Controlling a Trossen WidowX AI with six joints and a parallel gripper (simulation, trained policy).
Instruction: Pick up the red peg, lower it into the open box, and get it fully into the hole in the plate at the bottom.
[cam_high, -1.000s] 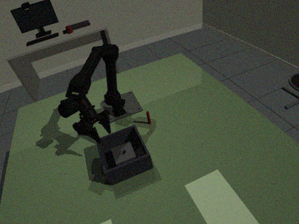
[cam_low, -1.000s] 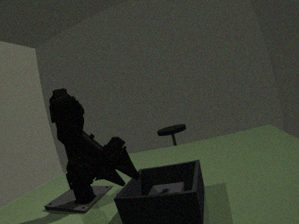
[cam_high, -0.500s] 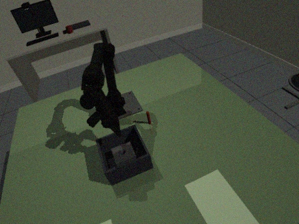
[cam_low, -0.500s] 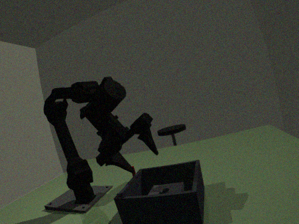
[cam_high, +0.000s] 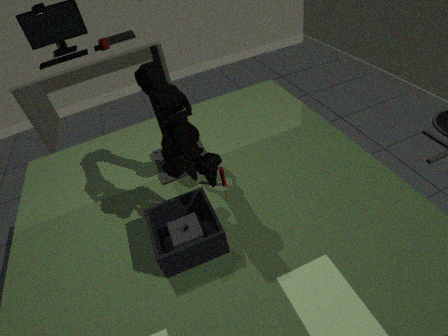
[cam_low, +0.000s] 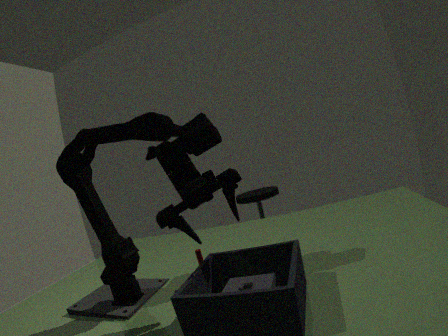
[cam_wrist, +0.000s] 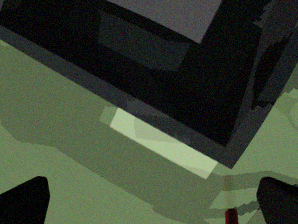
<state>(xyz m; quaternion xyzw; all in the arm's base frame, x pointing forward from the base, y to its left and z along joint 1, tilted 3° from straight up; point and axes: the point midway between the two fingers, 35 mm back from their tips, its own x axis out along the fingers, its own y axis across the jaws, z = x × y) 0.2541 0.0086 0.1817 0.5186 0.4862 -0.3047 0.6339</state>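
Observation:
The red peg (cam_high: 223, 176) (cam_low: 199, 256) (cam_wrist: 231, 217) stands upright on the green surface, outside the box and close to its corner; in the wrist view only its top end shows, at the bottom edge. The dark open box (cam_high: 195, 257) (cam_low: 240, 315) (cam_wrist: 75, 75) holds a light grey plate (cam_high: 193, 222) (cam_low: 261, 282) (cam_wrist: 170, 15) at its bottom. The plate's hole (cam_high: 185, 228) (cam_low: 246, 286) shows no peg in it. My gripper (cam_high: 205, 182) (cam_low: 220, 231) (cam_wrist: 158, 191) is wide open and empty, above the surface and higher than the peg. In the wrist view the peg lies nearer the right finger.
The arm's base plate (cam_low: 95, 306) lies behind the box. Pale bright patches (cam_high: 330, 295) (cam_wrist: 160, 142) lie on the green surface. A desk with a monitor (cam_high: 52, 25) stands at the back left, and a round stool (cam_low: 257, 195) stands beyond the green surface.

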